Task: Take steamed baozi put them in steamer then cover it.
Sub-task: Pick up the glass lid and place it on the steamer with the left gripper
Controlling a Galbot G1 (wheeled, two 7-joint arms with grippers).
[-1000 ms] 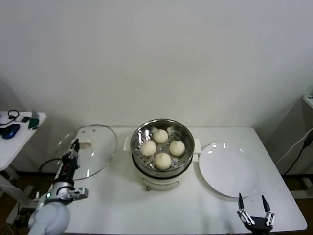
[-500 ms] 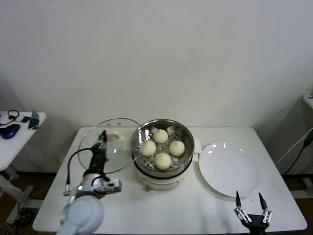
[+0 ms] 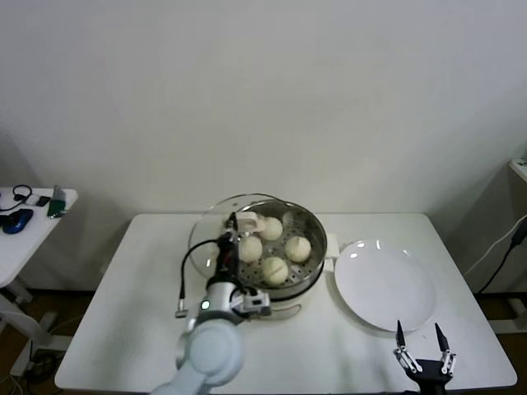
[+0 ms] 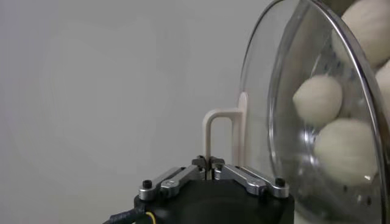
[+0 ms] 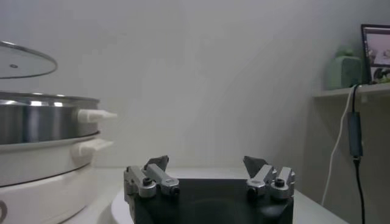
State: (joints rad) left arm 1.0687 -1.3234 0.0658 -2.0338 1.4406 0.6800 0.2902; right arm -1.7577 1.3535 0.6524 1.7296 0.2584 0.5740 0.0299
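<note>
- Baozi (image 3: 274, 270): four cream-white buns lying in the steamer (image 3: 309, 263), at the centre of the head view; they also show through the glass in the left wrist view (image 4: 318, 99).
- Steamer: shiny steel pot on a white base, standing on the table (image 3: 148, 321); its side handles show at the left edge of the right wrist view (image 5: 91, 114).
- Lid (image 3: 206, 239): glass with a metal rim, held above the steamer's left half, overlapping the rim.
- Left gripper (image 4: 211, 163): fingers pressed together on the lid's white handle (image 4: 222, 131).
- Plate (image 3: 384, 285): flat, white, right of the steamer.
- Right gripper (image 3: 422, 354): fingers apart, holding nothing, lower right of the head view.
</note>
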